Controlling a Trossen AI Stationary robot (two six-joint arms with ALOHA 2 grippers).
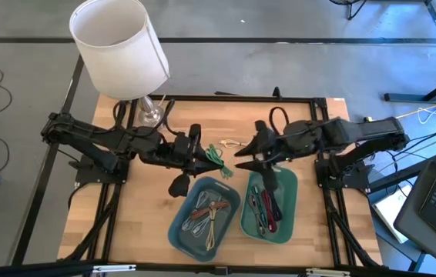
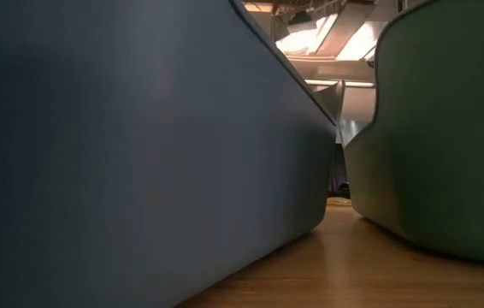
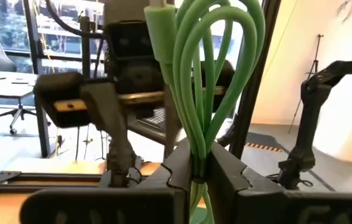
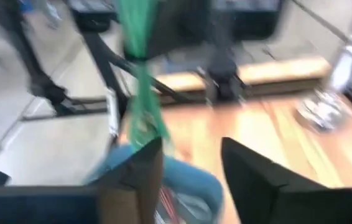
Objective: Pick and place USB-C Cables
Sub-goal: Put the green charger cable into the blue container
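Wooden tabletop (image 1: 137, 208) is taken as the landmark; it is framed by black rails.

Left gripper (image 1: 205, 160) is held above the middle of the tabletop, just behind the blue plastic tray (image 1: 179, 231). Its two dark fingers (image 3: 170, 180) are clamped on a looped pale-green USB-C cable (image 3: 210, 81); in the left wrist view the loops are seen standing up from between the pressed pads. From above, the same green cable (image 1: 218, 156) is seen hanging off the fingertips, over bare wood between the two arms.

Right gripper (image 1: 243, 163) is positioned near the tabletop's middle as well, just across from the left one, behind the green plastic tray (image 1: 289, 219). Its fingers (image 4: 145, 168) are parted with a clear gap; nothing is held between them. The green cable (image 4: 140, 74) is seen blurred ahead of them.

Blue tray, toward the front of the tabletop: a tangle of grey, beige and brown bundled cables (image 1: 206, 218) is contained. Green tray, beside it: red and dark bundled cables (image 1: 264, 208) are contained. In the low view both tray walls are seen resting on the wood, apart from each other.

A white-shaded lamp (image 1: 119, 46) with a glass base is stood at the tabletop's rear left corner.
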